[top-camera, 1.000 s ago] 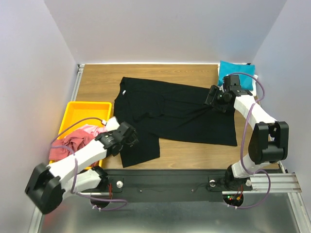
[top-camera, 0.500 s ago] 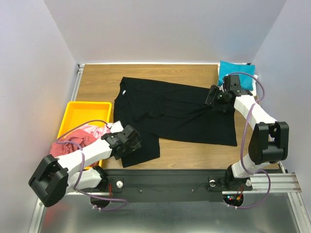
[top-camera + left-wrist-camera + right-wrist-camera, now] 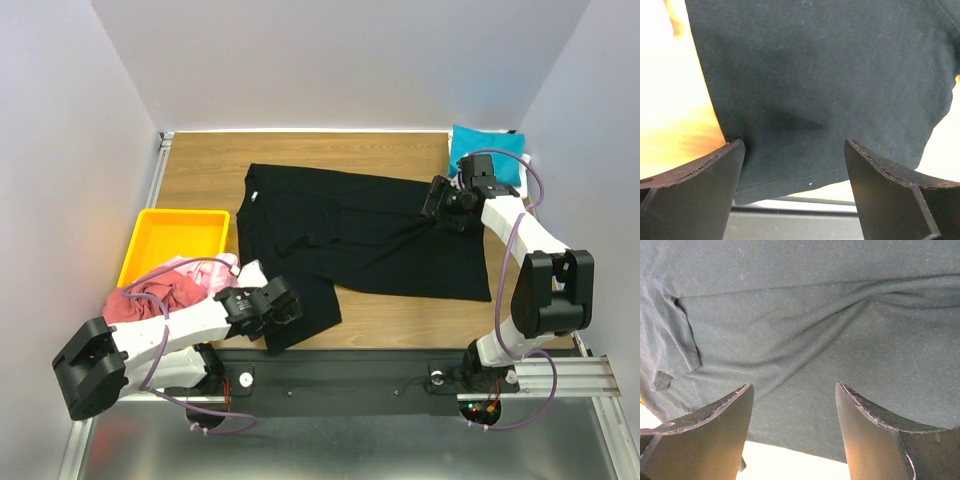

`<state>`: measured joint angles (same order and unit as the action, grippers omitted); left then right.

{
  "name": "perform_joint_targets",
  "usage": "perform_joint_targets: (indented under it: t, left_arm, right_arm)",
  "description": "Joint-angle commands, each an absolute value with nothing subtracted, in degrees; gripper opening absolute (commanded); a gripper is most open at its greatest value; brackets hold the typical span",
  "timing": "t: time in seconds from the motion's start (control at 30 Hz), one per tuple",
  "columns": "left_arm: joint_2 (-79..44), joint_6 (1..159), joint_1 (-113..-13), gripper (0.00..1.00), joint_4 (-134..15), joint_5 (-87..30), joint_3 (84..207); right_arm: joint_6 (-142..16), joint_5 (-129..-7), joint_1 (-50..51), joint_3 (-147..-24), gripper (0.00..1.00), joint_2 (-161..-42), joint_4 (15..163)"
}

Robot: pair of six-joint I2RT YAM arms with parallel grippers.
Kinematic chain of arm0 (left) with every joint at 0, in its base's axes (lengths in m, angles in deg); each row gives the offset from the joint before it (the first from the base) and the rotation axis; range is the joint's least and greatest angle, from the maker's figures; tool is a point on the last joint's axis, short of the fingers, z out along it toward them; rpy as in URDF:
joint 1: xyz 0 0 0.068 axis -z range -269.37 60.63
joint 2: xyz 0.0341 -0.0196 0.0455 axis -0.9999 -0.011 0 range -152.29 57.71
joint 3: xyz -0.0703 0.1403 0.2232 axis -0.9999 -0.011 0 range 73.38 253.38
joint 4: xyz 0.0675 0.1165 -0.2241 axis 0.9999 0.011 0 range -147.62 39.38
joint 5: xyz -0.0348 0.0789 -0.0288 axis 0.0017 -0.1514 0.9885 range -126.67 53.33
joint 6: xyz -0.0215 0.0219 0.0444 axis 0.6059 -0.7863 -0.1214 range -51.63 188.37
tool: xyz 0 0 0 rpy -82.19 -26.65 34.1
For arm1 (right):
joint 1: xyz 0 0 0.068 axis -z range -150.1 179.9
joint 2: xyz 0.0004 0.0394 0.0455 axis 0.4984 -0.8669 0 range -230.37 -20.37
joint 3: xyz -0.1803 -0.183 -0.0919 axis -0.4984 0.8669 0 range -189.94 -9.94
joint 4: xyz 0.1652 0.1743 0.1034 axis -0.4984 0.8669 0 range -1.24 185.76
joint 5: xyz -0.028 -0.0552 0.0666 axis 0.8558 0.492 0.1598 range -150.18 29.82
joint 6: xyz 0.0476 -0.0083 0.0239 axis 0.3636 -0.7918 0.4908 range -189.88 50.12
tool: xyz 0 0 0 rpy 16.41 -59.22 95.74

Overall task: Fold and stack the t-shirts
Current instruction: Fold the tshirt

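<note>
The large black t-shirt (image 3: 365,235) lies spread on the wooden table, with a narrower flap reaching toward the near edge. My left gripper (image 3: 283,308) hovers over that flap, open; in the left wrist view its fingers straddle the black cloth (image 3: 815,75) just above the hem, left gripper (image 3: 794,146). My right gripper (image 3: 432,205) stands open over the shirt's right side, wrinkled black cloth (image 3: 800,315) below its fingers, right gripper (image 3: 794,386). A folded teal t-shirt (image 3: 480,150) sits at the back right. Dusty red (image 3: 150,300), pink (image 3: 195,268) and white (image 3: 250,272) t-shirts are bunched at the left.
A yellow tray (image 3: 180,215) stands on the left of the table, the bunched shirts spilling over its near end. The black rail with the arm bases (image 3: 360,380) runs along the near edge. White walls close in on three sides.
My left gripper has moved right and toward the near edge along the black flap, and the flap has shifted slightly rightward. The right arm has not moved.
</note>
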<state>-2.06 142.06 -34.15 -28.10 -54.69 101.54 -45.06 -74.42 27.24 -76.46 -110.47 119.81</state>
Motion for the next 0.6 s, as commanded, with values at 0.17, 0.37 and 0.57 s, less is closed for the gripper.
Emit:
perform_joint_targets:
  t: [0.17,0.37,0.57]
  left_arm:
    - [-3.4,154.0,-29.9,0.93,-18.0,-56.3,104.9]
    - [-5.1,156.6,-27.6,0.88,-13.4,-58.0,109.2]
    - [-4.3,154.4,-27.6,0.79,-12.1,-57.2,110.7]
  right_arm:
    - [-46.3,-75.7,27.6,-75.7,0.72,-111.1,119.2]
    - [-46.8,-74.6,27.5,-75.6,0.72,-110.9,119.3]
    - [-47.2,-74.2,27.6,-75.6,0.72,-111.2,119.4]
